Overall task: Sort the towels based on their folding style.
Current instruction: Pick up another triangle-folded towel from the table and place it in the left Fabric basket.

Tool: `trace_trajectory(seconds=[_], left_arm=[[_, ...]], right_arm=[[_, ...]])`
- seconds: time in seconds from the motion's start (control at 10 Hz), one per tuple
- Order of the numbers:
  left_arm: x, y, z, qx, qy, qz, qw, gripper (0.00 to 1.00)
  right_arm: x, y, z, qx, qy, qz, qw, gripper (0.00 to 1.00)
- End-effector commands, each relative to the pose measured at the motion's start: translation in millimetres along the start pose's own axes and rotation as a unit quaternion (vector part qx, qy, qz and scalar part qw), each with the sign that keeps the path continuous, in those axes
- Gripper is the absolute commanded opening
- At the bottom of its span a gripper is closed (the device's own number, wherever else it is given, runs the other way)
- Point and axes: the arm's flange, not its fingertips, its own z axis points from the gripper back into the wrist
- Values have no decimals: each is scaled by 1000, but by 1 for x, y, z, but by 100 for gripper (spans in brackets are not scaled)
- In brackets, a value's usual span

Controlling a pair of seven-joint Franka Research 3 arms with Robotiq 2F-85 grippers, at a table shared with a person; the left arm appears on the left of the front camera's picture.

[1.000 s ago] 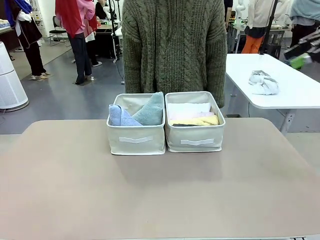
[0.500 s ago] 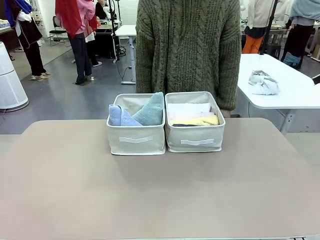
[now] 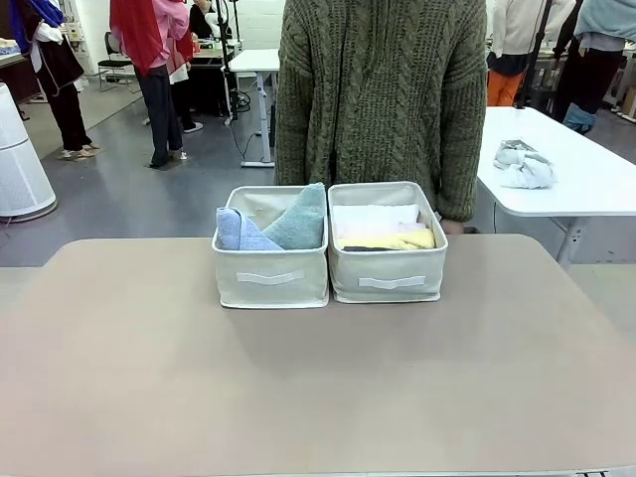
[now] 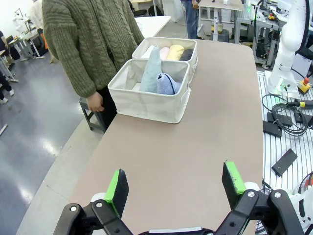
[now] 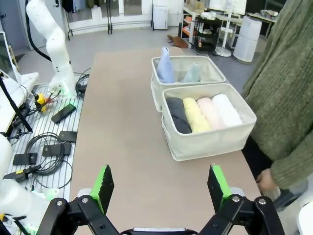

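Observation:
Two cream fabric bins stand side by side at the table's far middle. The left bin (image 3: 270, 276) holds two cone-shaped towels, a light blue one (image 3: 237, 232) and a grey-green one (image 3: 299, 219). In the right bin (image 3: 387, 278) lie rolled towels: white (image 3: 376, 214), pink (image 5: 210, 112), yellow (image 3: 397, 239) and dark grey (image 5: 178, 114). My left gripper (image 4: 176, 187) hangs open over the table's left end, well away from the bins. Over the right end, my right gripper (image 5: 160, 188) is open too, with nothing between its fingers.
A person in a green knitted sweater (image 3: 383, 99) stands close behind the bins, arms down. A white table (image 3: 566, 179) at the back right carries a lumpy white-and-grey cloth bundle (image 3: 523, 165). The tan tabletop (image 3: 318, 388) stretches bare in front of the bins.
The person has shifted to the right behind the bins. The bins and towels have not moved.

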Motion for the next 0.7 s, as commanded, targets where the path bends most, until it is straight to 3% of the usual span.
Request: trace_trajectory(seconds=[0.0, 0.6], left_arm=[[0, -2, 2, -3, 1, -9, 1000, 100], [0, -2, 2, -3, 1, -9, 1000, 100]], right_arm=[[-3, -1, 0, 0, 15, -1, 1000, 100], [-3, -1, 0, 0, 15, -1, 1000, 100]])
